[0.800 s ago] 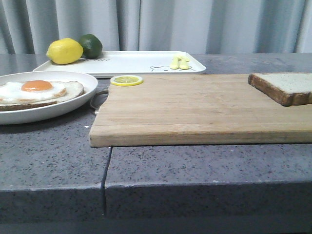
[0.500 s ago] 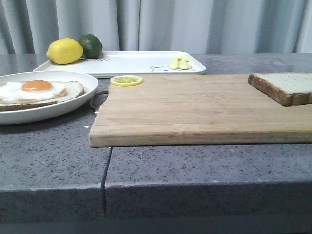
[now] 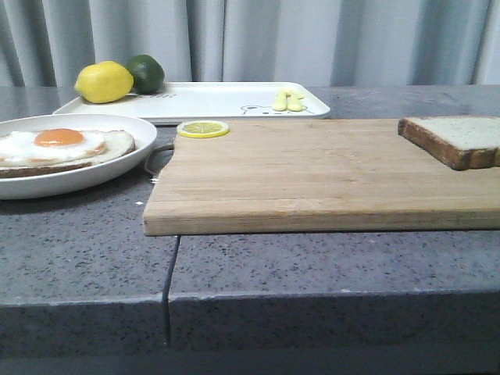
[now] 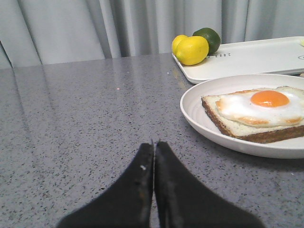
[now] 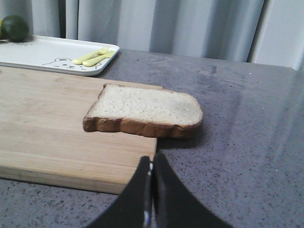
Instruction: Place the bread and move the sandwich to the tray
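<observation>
The bread, a pale slice with a dark crust, lies on the right end of the wooden cutting board and overhangs its edge. On a round white plate at the left sits the sandwich's lower slice topped with a fried egg. The white tray lies at the back. My left gripper is shut and empty over the counter, short of the plate. My right gripper is shut and empty near the board's corner, short of the bread. Neither gripper shows in the front view.
A lemon and a lime rest on the tray's left end, with small yellow cutlery at its right. A lemon slice lies at the board's back left corner. Grey curtains hang behind the speckled counter.
</observation>
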You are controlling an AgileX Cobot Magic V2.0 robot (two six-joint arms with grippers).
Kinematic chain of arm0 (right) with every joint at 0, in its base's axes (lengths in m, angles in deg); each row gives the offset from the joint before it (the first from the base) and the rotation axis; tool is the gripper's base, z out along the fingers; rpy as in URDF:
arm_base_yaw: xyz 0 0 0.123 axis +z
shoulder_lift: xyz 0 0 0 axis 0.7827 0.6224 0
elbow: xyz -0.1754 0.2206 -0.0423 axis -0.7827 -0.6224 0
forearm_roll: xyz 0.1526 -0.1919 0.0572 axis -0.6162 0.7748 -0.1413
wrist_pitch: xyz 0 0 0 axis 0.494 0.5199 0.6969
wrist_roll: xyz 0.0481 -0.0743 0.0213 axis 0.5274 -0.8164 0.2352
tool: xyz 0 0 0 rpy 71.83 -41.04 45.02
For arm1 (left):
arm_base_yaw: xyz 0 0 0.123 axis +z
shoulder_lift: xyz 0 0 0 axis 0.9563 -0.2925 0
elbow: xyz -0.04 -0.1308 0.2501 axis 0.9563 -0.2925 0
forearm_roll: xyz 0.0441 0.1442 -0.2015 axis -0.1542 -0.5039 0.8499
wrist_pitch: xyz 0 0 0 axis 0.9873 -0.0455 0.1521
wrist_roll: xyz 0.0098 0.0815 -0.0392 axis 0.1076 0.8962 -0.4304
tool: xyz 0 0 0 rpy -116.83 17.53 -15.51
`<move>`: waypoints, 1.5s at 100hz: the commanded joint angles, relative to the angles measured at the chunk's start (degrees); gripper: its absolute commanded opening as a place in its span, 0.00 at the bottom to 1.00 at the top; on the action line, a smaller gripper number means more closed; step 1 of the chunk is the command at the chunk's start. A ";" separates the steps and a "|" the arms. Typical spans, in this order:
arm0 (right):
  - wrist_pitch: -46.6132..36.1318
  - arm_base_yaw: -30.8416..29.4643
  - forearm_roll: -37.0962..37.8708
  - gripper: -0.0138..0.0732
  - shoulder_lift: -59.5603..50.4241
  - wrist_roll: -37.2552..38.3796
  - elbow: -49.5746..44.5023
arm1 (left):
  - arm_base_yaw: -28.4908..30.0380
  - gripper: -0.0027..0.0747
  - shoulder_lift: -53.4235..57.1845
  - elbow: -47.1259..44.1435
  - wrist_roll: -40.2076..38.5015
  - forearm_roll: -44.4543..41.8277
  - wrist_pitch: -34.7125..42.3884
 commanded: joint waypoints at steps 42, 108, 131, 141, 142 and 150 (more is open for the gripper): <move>-10.33 -0.33 -2.36 0.02 -0.54 -0.18 2.49 | -0.48 0.01 1.90 3.31 -0.54 5.02 4.87; 26.07 -0.33 -2.52 0.02 23.60 -0.18 40.64 | -0.48 0.01 -23.81 41.61 -0.43 8.88 -29.65; 35.85 -0.33 -2.63 0.02 32.46 -0.18 46.31 | -0.48 0.01 -28.42 46.58 -0.43 9.50 -35.32; 35.92 -0.33 -2.63 0.02 33.88 -0.18 46.31 | -0.48 0.01 -28.54 46.58 -0.43 11.25 -36.73; 35.92 -0.33 -2.63 0.02 33.88 -0.18 46.31 | -0.48 0.01 -28.54 46.58 -0.43 11.38 -36.88; 35.79 -0.33 -2.63 0.02 34.11 -0.18 46.31 | -0.48 0.01 -28.54 46.58 -0.43 12.53 -37.80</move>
